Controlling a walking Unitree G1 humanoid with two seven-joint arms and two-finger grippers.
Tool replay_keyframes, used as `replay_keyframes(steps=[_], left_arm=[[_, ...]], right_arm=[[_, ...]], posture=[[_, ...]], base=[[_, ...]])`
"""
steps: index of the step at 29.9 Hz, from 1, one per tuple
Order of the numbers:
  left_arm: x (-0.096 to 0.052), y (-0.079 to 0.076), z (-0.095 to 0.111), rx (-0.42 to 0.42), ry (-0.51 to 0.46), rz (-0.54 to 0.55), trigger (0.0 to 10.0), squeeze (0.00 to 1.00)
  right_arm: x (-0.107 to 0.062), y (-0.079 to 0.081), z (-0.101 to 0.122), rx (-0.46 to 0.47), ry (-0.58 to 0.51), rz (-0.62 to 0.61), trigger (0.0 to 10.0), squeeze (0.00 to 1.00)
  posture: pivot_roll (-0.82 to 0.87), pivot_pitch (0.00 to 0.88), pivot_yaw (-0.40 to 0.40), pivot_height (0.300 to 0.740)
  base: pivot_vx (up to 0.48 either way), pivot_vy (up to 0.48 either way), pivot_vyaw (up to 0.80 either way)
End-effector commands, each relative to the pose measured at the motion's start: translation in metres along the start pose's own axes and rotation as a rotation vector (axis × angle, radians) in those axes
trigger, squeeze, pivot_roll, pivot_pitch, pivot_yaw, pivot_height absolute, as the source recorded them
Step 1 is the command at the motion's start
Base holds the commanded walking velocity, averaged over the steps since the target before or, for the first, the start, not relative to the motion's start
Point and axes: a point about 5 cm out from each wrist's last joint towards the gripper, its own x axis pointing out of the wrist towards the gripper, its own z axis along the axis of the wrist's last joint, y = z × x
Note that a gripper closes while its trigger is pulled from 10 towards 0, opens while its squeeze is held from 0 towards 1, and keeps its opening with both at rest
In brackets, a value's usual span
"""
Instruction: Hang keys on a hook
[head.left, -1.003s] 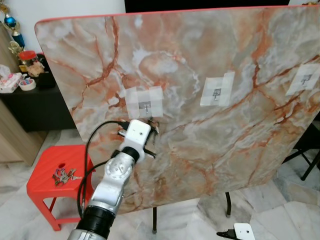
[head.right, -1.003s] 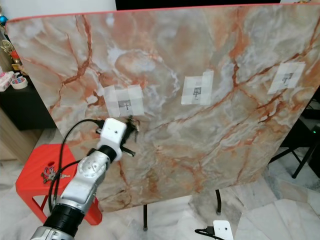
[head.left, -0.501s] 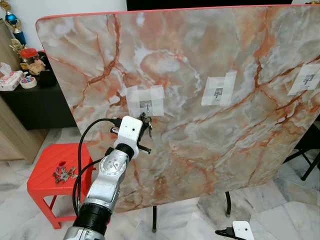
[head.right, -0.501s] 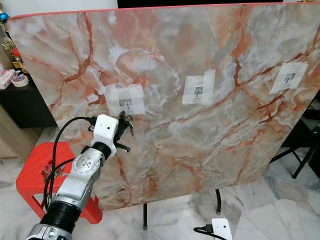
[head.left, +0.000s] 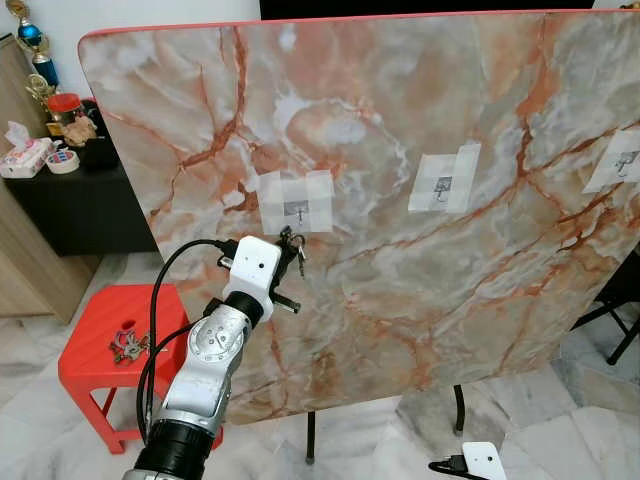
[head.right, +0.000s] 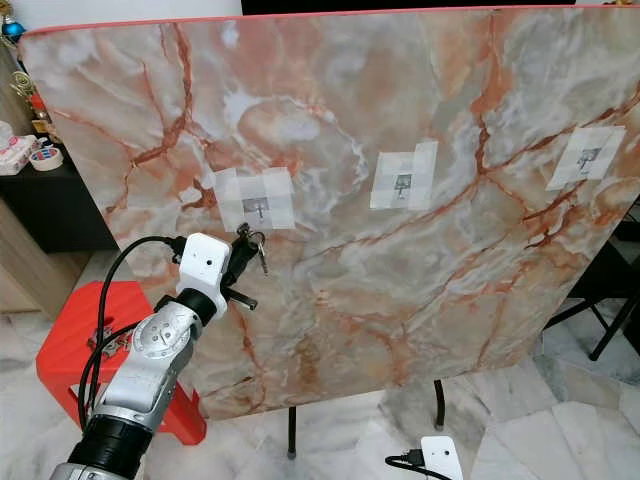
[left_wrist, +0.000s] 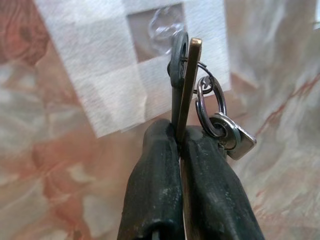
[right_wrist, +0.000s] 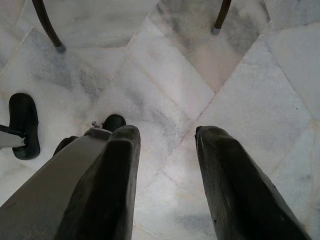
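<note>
Red stool (head.left: 100, 330) beside marble board (head.left: 400, 150); trophy (head.left: 30, 40) behind.

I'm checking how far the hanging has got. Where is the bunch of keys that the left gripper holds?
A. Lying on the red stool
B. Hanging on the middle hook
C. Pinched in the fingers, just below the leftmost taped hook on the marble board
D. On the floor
C: the left gripper is shut on the keys, held up just below the leftmost hook on the marble board, not yet hung.
</note>
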Motion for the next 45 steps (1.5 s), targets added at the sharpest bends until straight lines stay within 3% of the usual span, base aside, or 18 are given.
replay_keyframes(steps=[1, 14, 31, 33, 45], left_arm=[[-0.001, -0.003, 0.009, 0.006, -0.049, -0.029, 10.0, 0.00], [0.007, -0.004, 0.015, 0.023, -0.061, -0.020, 10.0, 0.00], [0.014, -0.004, 0.007, -0.028, 0.052, 0.033, 10.0, 0.00], [0.015, -0.002, 0.008, -0.075, 0.047, 0.058, 10.0, 0.00], [0.017, -0.003, 0.020, -0.089, -0.013, 0.042, 10.0, 0.00]], right_arm=[[0.000, 0.000, 0.000, -0.011, 0.001, 0.002, 10.0, 0.00], [0.000, 0.001, 0.001, -0.019, 0.000, 0.004, 10.0, 0.00], [0.000, 0.002, 0.002, -0.018, 0.002, 0.007, 10.0, 0.00], [0.000, 0.002, 0.002, -0.018, 0.001, 0.007, 10.0, 0.00], [0.000, 0.002, 0.002, -0.016, -0.002, 0.009, 10.0, 0.00]], posture=[[0.07, 0.000, -0.039, 0.724], [0.06, 0.000, -0.033, 0.724], [0.06, 0.000, -0.030, 0.724], [0.06, 0.000, -0.030, 0.724], [0.07, 0.000, -0.033, 0.724]], base=[[0.000, 0.000, 0.00], [0.000, 0.000, 0.00], [0.000, 0.000, 0.00], [0.000, 0.000, 0.00], [0.000, 0.000, 0.00]])
